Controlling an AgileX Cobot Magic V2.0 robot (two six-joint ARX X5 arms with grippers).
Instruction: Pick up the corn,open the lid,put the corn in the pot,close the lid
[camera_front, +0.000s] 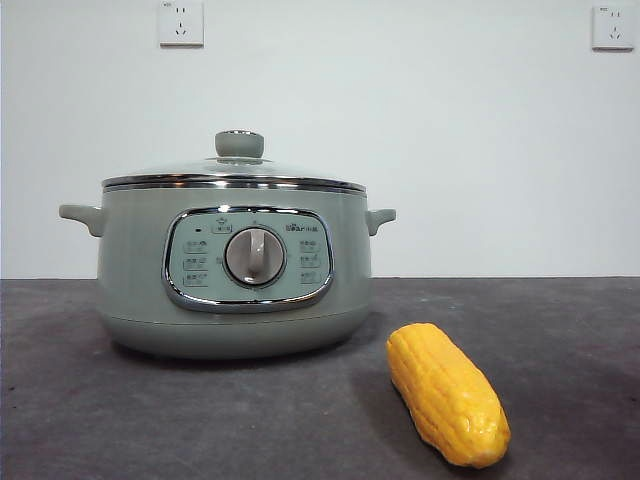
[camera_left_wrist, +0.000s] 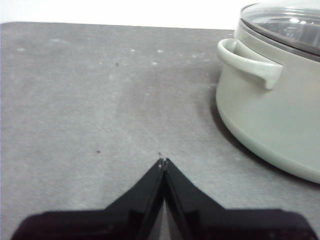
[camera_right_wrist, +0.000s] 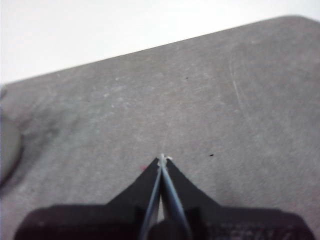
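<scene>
Corn (camera_front: 447, 394) lies nearest on the dark grey, lightly scuffed table (camera_front: 560, 330), off the front corner of the pot (camera_front: 235, 270), apart from it. Behind, the lid (camera_front: 235, 175) sits closed on the pot, whose panel lettering is too small to read. Two sockets (camera_front: 181, 23) dot the white wall (camera_front: 480, 150). Left gripper (camera_left_wrist: 163, 161) and right gripper (camera_right_wrist: 162, 157) hover over bare tabletop, jaws pressed together, holding nothing.

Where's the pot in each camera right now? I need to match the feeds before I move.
Front view: the pot stands left of centre, lid on, corn lying in front to its right.
Left wrist view: pot at the right edge, one side handle showing.
Right wrist view: only a grey-green sliver at the left edge, probably the pot.
Shared landmark: the dark grey table.
</scene>
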